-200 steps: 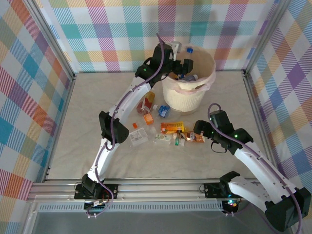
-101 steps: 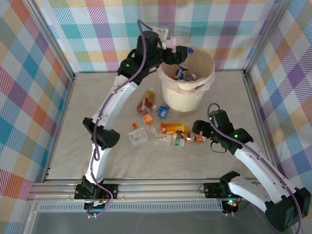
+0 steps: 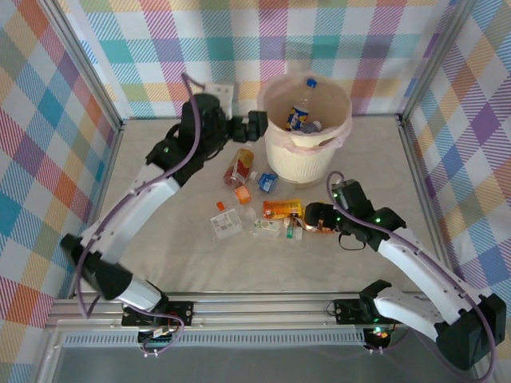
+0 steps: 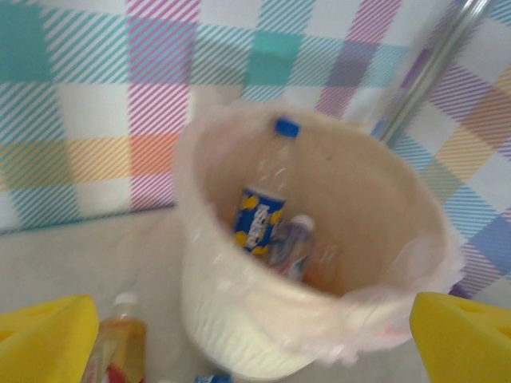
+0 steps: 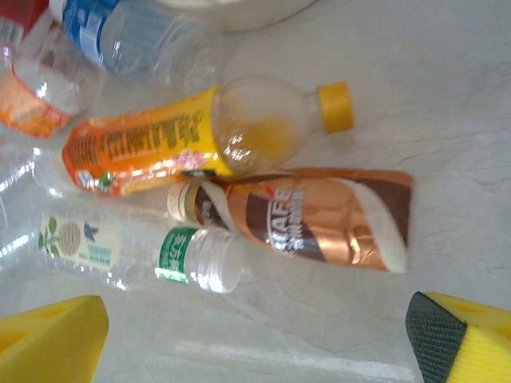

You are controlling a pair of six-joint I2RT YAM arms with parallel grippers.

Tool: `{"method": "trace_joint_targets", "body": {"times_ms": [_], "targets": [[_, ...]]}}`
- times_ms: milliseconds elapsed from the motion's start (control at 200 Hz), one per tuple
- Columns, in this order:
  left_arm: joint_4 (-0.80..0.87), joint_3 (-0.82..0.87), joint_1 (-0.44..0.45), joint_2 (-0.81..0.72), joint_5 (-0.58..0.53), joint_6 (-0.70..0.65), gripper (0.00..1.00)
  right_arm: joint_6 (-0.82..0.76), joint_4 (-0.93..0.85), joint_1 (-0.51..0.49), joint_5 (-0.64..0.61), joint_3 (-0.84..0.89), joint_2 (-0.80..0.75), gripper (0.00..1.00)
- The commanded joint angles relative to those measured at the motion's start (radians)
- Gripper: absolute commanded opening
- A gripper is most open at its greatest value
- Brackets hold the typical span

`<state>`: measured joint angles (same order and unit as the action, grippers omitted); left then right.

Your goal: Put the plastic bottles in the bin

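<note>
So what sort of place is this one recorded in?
Probably a lab robot test cell, not a home: checked fabric walls on aluminium frame posts, and a marble-look table with a bin and scattered plastic bottles.

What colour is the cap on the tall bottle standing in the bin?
Blue; the cap shows best in the left wrist view.

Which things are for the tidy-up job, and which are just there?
For the job: bin, blue bottle in it, orange bottle, brown bottle, green-label bottle, red bottle.
Just there: checked walls, metal frame.
</note>
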<state>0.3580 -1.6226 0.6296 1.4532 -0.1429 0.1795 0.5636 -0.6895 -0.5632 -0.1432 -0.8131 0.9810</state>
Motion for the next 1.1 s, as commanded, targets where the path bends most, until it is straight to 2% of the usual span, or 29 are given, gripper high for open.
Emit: {"method": "trace_joint_targets", "body": {"times_ms": [0,235,480,780,1095], "targets": [[-0.150,0.188,0.006,-0.185,-0.141,0.052,1.00,-0.047,-0.009,-0.074,0.008,-0.049,0.040,0.96],[-0.106,0.598,0.004,-0.514,-0.370,0.229,1.00,-0.116,0.019,-0.204,0.048,-0.106,0.200,0.95],[0.022,0.879,0.005,-0.779,-0.531,0.425,1.00,-0.187,0.113,-0.247,0.135,-0.151,0.349,0.98],[0.139,1.022,0.005,-0.994,-0.600,0.531,1.00,-0.267,0.158,-0.249,0.138,-0.217,0.488,1.00],[0.194,1.054,0.005,-0.984,-0.605,0.576,1.00,-0.307,0.166,-0.249,0.155,-0.278,0.597,1.00]]}}
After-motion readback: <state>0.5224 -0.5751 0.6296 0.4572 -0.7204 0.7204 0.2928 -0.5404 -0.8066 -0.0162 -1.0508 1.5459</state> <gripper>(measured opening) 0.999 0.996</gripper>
